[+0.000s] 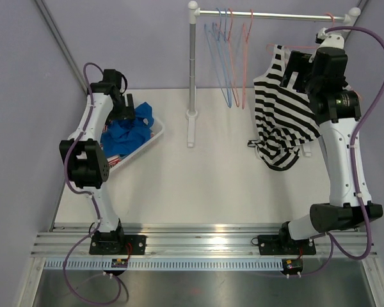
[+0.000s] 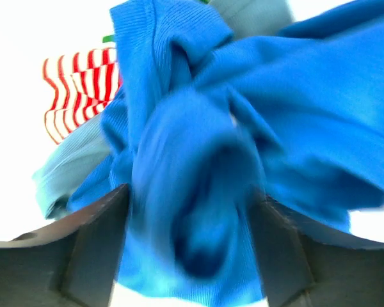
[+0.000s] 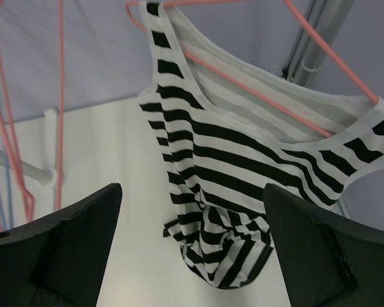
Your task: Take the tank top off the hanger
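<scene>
Upper right of the top view: the striped tank top (image 1: 280, 121) hangs on its pink hanger (image 3: 262, 97). My right hand (image 3: 192, 192), spread wide and empty, faces it for the reach. Next, I judge, comes pinching a strap and slipping it off. My left hand (image 2: 189, 204) stands released over blue clothes (image 2: 294, 115).

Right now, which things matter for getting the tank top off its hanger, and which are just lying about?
Job: striped tank top, its pink hanger, right gripper.
Lying about: spare hangers, rail, white bin, blue garment, red-striped garment, left gripper.
</scene>
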### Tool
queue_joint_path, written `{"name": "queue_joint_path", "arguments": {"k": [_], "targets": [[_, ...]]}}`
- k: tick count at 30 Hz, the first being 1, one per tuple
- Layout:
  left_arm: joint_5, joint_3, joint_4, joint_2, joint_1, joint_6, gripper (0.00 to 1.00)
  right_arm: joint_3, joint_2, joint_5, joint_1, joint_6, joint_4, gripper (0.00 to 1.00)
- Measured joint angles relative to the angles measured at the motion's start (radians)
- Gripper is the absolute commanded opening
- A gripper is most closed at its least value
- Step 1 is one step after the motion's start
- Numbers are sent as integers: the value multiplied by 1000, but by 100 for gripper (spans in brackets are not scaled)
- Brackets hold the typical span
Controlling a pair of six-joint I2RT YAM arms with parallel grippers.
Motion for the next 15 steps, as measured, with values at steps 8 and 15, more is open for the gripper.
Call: {"name": "queue_joint_path", "arguments": {"k": [8,15], "targets": [[85,0,-10,-216,5,-11,99,148,135,-33,-93,-119,-52,99],[97,-198,48,-605,-14,-43,99,204,156,-35,-193,-226,-29,100]]}}
